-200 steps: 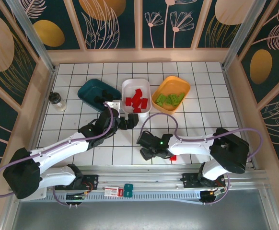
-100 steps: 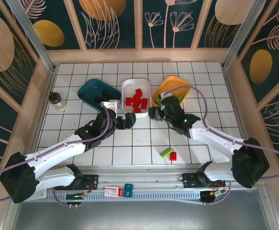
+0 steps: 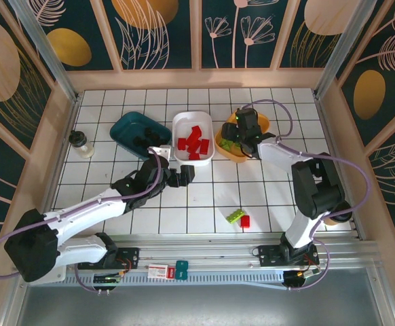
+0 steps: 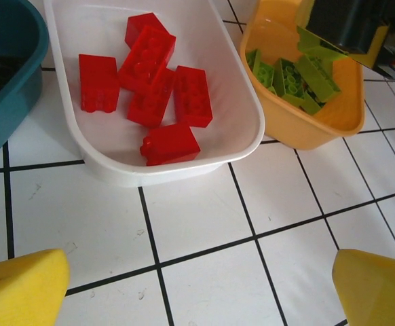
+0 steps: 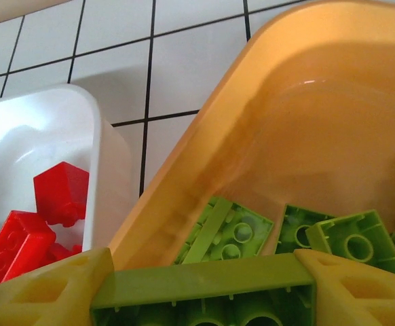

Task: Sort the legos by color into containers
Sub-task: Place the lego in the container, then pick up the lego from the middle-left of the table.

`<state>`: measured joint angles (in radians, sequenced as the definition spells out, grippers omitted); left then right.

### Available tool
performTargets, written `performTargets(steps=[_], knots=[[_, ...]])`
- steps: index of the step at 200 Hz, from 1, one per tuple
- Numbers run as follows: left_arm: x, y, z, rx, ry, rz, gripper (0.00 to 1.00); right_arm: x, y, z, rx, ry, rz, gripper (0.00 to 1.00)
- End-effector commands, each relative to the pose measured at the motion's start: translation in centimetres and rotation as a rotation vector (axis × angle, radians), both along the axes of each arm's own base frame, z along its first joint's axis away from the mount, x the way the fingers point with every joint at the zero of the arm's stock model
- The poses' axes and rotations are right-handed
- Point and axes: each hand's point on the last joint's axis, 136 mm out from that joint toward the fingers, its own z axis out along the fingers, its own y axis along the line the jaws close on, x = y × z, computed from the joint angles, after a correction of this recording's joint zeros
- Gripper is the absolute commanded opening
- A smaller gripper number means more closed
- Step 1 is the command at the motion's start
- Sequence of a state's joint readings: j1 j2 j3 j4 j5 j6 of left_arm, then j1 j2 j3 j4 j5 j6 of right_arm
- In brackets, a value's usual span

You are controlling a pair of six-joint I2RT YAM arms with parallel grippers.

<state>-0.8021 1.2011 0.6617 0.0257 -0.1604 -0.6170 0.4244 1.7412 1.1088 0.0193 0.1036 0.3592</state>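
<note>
The right gripper (image 5: 201,300) is clamped on a lime green brick (image 5: 204,280), low over the orange tub (image 5: 299,122) and near the rim that sits beside the white tub (image 5: 89,142) (which holds red bricks (image 5: 55,190)). If the brick is released off-centre, it could catch that rim and bounce out. The left gripper (image 4: 197,288) hangs with its jaws apart.

The orange tub (image 5: 306,102) is smooth, glossy plastic; light shines on its inner wall. The white tub (image 4: 238,146) and the teal tub (image 4: 14,88) look to be the same kind of plastic. The red legos (image 4: 150,58) and lime green legos (image 5: 235,234) are hard, shiny plastic. The table (image 4: 204,224) has smooth white tiles, a little scuffed. The fingers (image 5: 360,285) of the right gripper (image 5: 204,285) are matt yellow plastic.
</note>
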Motion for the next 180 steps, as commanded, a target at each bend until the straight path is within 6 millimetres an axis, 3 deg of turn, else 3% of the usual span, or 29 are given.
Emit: performTargets(steps=[1,26,72,125,180], knots=[[0.0,-0.9,0.0,0.009,-0.007,-0.055,0.99,0.8,0.1,0.2,0.040,-0.001,-0.045,0.66],[-0.6,-2.7,-0.2,0.059,-0.023,-0.127,0.99,0.8,-0.2,0.7,0.057,-0.018,-0.068,0.75],[-3.3,-8.3,-2.1,0.174,-0.035,-0.323,0.94,-0.8,-1.2,2.8,0.084,-0.065,-0.088,0.76],[-8.5,-14.4,-4.2,0.191,-0.049,-0.619,0.86,-3.9,-2.9,2.4,0.123,-0.062,-0.106,0.77],[-13.2,-17.6,-7.3,0.225,0.009,-0.829,0.77,-5.4,-5.2,2.3,0.136,-0.064,-0.145,0.77]])
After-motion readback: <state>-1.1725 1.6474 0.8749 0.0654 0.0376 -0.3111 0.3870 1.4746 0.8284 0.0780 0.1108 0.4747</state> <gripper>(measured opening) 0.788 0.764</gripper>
